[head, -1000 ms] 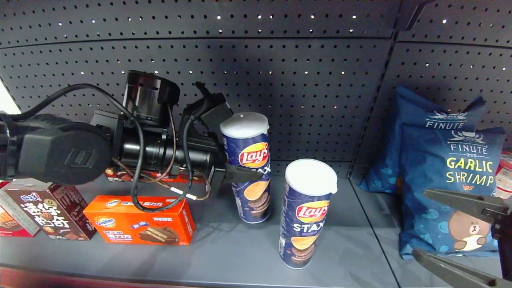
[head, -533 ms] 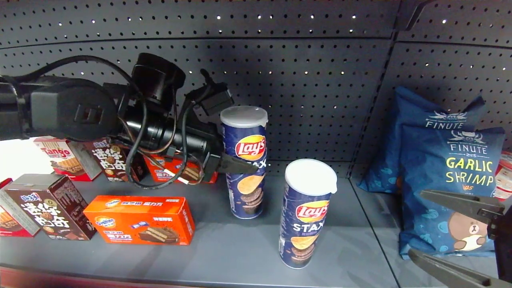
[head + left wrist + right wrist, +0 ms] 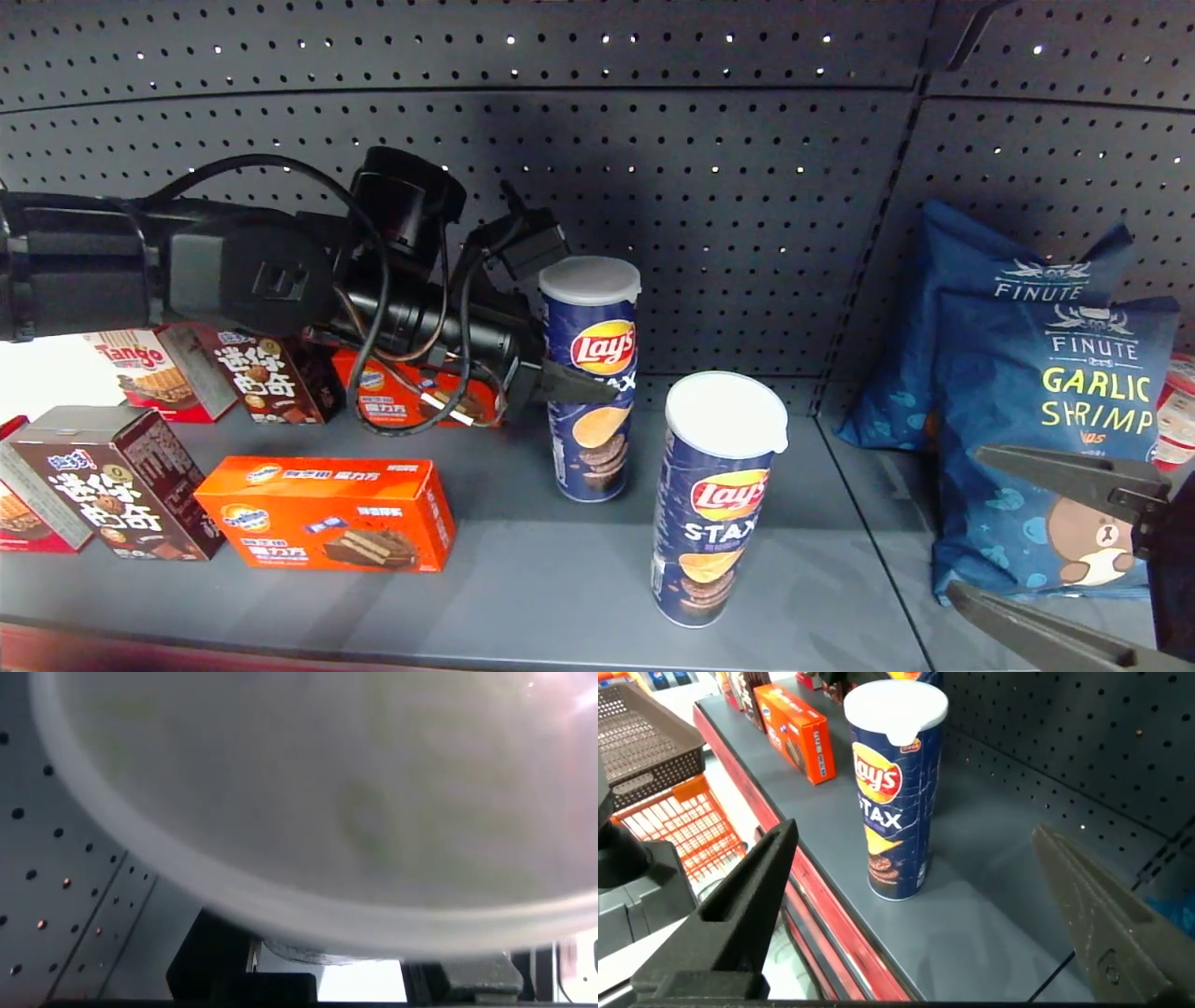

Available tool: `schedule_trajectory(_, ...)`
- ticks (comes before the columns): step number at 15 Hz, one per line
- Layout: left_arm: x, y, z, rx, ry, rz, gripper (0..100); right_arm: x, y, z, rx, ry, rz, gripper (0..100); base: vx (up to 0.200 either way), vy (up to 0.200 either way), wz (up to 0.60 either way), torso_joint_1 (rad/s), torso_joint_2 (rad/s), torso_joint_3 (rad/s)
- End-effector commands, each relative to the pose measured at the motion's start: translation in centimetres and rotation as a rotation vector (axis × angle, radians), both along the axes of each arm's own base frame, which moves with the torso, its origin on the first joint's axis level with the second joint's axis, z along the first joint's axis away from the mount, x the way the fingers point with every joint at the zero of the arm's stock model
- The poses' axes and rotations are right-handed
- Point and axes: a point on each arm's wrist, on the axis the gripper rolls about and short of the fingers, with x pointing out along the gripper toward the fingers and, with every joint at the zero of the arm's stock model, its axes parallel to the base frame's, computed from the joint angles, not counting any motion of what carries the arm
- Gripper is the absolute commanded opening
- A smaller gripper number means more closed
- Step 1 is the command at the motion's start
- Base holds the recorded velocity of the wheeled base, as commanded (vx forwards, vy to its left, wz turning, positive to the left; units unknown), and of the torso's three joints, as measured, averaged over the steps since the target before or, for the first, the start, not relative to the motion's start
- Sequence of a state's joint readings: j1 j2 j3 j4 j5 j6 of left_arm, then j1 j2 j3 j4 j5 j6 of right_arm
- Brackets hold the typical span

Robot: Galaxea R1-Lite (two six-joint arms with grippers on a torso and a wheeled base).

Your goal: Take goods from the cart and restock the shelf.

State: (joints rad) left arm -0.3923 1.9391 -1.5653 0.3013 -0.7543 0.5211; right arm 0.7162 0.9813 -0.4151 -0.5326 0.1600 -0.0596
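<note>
Right now the left gripper (image 3: 586, 387) is clamped around the middle of the far chip can (image 3: 597, 341), one dark finger (image 3: 569, 385) lying across the can's near face. This can stands upright, close to the pegboard back panel (image 3: 709, 159), and its base is at shelf level; whether it actually rests on the shelf (image 3: 532, 579) I cannot tell. In the left wrist view its pale lid (image 3: 355, 793) sits very close to the lens.

A second chip can (image 3: 714, 495) stands upright nearer and to the right, apart from the first and free of both grippers. The right gripper (image 3: 962, 521) hangs at the near right with its jaws spread wide and nothing between them; in the right wrist view the near can stands beyond the two fingers.

On the left of the shelf an orange biscuit box (image 3: 327, 513) lies flat near the front edge, with a brown box (image 3: 121, 495) just beside it. Farther back, a red-and-white wafer box (image 3: 154, 369), another brown box (image 3: 271, 373) and a second orange box (image 3: 401, 387) line up under the left arm. Blue snack bags (image 3: 1055, 401) lean against the back panel on the right. An orange basket (image 3: 677, 831) shows below the shelf's red front edge (image 3: 799, 901).
</note>
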Motion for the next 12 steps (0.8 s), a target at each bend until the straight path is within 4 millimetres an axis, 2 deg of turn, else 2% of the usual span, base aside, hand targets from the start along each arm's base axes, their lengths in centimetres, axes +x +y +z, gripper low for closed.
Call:
schedule_trajectory(1, 0.6, -0.3, -0.5, 0.002, 0.008, 0.000, 0, 0.1, 0.1, 0.1, 0.000, 0.000, 0.001, 100, 0.000, 0.000, 0.00, 0.000, 0.00, 0.000)
schedule_trajectory(4, 1.6, -0.6, -0.5, -0.003, -0.004, 0.002, 0, 0.1, 0.0, 0.1, 0.002, -0.002, -0.002, 100, 0.000, 0.000, 0.00, 0.000, 0.00, 0.000)
schedule_trajectory(5, 2.7, -1.2, -0.6, -0.009, -0.017, 0.001, 0, 0.1, 0.1, 0.1, 0.000, 0.000, -0.002, 100, 0.000, 0.000, 0.00, 0.000, 0.00, 0.000)
schedule_trajectory(12, 4.3, -2.9, -1.8, -0.013, -0.014, -0.021, 0, 0.1, 0.0, 0.0, -0.002, 0.002, -0.002, 100, 0.000, 0.000, 0.00, 0.000, 0.00, 0.000)
